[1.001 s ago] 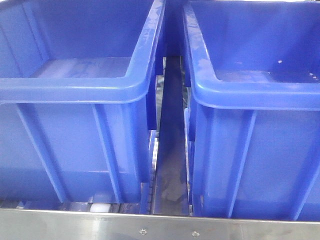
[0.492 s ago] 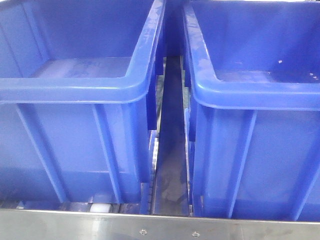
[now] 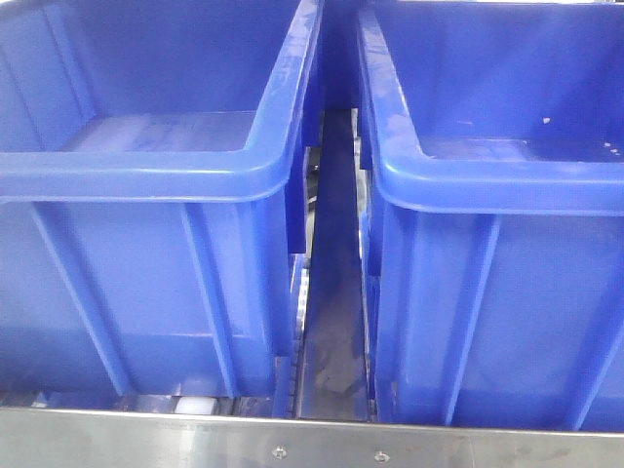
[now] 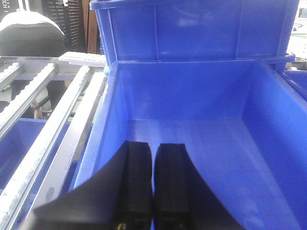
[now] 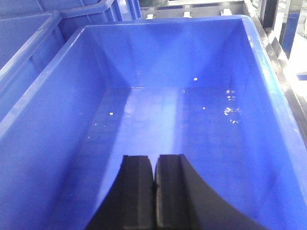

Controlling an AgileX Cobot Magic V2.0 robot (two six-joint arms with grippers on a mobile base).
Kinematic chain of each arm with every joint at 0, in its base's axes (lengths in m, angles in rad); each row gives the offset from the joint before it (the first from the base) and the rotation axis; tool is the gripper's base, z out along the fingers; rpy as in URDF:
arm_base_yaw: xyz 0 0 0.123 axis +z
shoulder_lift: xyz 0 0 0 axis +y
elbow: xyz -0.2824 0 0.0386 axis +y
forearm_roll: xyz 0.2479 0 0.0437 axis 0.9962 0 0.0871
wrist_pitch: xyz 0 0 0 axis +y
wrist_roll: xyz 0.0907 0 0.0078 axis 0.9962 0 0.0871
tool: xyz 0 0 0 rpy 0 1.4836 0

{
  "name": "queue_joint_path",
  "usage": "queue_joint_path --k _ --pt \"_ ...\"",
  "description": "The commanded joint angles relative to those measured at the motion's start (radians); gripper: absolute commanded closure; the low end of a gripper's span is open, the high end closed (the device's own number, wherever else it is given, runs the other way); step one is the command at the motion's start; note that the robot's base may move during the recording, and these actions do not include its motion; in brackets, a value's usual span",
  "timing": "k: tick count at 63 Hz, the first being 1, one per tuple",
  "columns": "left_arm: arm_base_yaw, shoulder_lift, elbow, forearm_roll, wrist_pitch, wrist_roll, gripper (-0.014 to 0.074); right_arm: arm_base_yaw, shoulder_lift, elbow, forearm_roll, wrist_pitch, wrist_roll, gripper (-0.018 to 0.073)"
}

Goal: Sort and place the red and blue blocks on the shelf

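Although the task concerns a red and a blue block, neither cube shows in any of the three views. The shelf (image 3: 322, 441) appears in the front view as a steel front lip with screws along the bottom edge, a white roller (image 3: 193, 405) just behind it, and a narrow grey channel running back between two large bins.

Ahead of and below the left jaws (image 4: 152, 191), which are slightly apart with nothing between them, lies the bare floor of the left blue bin (image 4: 192, 96). The jaws hang over its near end, inside the line of its walls. Beyond its far wall stands another blue bin (image 4: 192, 28). To the left of these jaws, the shelf's roller rails (image 4: 48, 124) run away in parallel strips.

The right jaws (image 5: 154, 191) are closed on nothing, the two black pads meeting at a thin seam. Ahead of them opens the right blue bin (image 5: 38, 110), its floor scattered with small pale specks, mostly toward the far right corner. In the front view the two bins stand side by side on the shelf, apart, with the channel between them.
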Motion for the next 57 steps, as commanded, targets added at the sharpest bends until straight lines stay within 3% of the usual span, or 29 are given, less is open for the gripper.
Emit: queue_joint_path --k 1,10,24,39,57 --pt "0.002 0.007 -0.038 0.000 -0.074 0.002 0.0471 -0.002 0.005 -0.023 -0.005 -0.100 -0.006 0.0511" --pt "0.002 0.007 -0.038 0.000 -0.074 0.002 0.0471 -0.007 -0.001 0.018 -0.005 -0.097 -0.006 0.0511" --pt "0.002 0.007 -0.038 0.000 -0.074 0.002 0.0471 -0.104 -0.118 0.127 -0.005 -0.136 -0.016 0.0511" --pt "0.002 0.007 -0.038 0.000 -0.074 0.002 0.0471 -0.132 -0.267 0.318 0.005 -0.336 -0.211 0.0511" --pt "0.002 0.007 -0.038 0.000 -0.074 0.002 0.0471 -0.132 -0.346 0.442 0.008 -0.348 -0.174 0.0511"
